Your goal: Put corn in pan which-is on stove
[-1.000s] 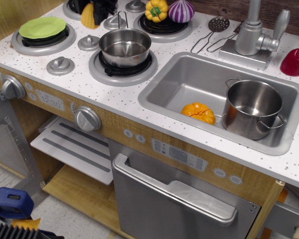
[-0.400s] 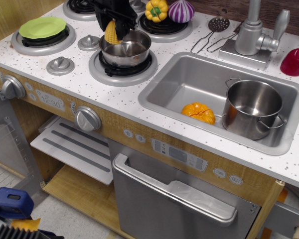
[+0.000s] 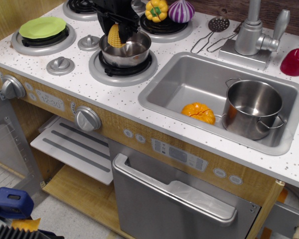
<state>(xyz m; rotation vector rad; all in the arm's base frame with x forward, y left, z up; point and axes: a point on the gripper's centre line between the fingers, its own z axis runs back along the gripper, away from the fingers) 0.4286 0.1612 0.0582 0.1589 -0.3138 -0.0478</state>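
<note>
From the one camera view, the black hand [image 3: 116, 26] is clamped on the corn [image 3: 115, 37], its fingers closed on the cob's upper end. The corn hangs upright — long axis near vertical, narrow tip up, broad end down — inside the left rim of the pan [image 3: 132, 51], which sits on the stove [image 3: 122, 69] burner.

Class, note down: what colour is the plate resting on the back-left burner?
The plate is light green, seen clearly in the single observation image view.
</note>
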